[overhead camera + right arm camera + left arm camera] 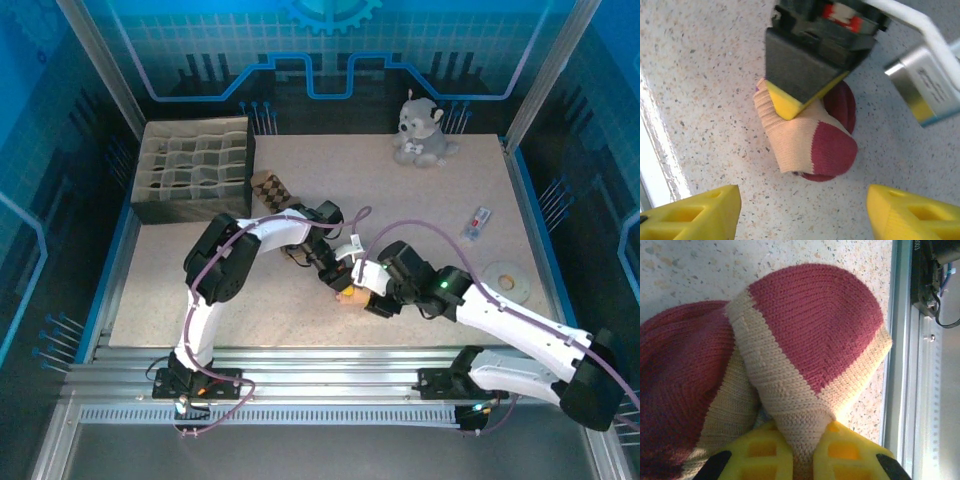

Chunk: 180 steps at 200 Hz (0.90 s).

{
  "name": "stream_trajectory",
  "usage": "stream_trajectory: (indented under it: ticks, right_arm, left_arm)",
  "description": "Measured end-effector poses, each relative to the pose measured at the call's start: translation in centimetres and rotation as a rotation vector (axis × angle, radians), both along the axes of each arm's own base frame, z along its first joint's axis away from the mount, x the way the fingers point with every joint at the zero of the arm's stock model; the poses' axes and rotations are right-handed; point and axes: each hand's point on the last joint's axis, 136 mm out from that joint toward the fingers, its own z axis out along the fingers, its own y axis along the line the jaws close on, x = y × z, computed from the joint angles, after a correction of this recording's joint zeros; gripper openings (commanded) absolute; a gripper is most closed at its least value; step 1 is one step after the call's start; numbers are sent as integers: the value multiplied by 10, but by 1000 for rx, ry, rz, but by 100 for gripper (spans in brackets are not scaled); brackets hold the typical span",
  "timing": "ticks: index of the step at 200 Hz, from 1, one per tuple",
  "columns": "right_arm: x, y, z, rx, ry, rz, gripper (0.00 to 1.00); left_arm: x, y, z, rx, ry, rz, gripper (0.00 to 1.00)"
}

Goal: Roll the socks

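Knitted beige sock [765, 375], rounded red toe [815, 325], pinched by left gripper [800, 460]

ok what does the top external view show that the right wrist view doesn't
Top external, not right wrist: the grey plush toy, the divider box, the argyle sock beside it. Right wrist, not top external: the right fingers clearly open, nothing between them. Both: the red-and-beige sock pinched by the left fingers.
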Motion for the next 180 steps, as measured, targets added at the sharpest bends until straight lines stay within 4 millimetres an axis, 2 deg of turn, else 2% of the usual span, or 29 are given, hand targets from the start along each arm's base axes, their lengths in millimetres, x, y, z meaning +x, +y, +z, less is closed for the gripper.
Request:
stream_trajectory:
  ticks: [61, 96, 120, 145, 167, 180]
  right_arm:
    - [8, 11, -50, -241, -25, 118, 72]
    - [20, 16, -69, -313, -49, 155, 72]
    - [27, 19, -83, -348, -59, 169, 68]
    - [31, 20, -97, -387, -56, 180, 51]
    - [32, 20, -102, -410, -56, 192, 19]
    - [34, 21, -100, -416, -67, 194, 6]
  left_arm:
    - [-6, 0, -1, 9, 110, 7, 0]
    - [-8, 3, -1, 10, 153, 19, 0]
    - [-8, 5, 0, 8, 183, 26, 0]
    - [-8, 5, 0, 2, 226, 28, 0]
    - [-8, 6, -1, -2, 268, 32, 0]
    - [-7, 9, 0, 1, 282, 41, 3]
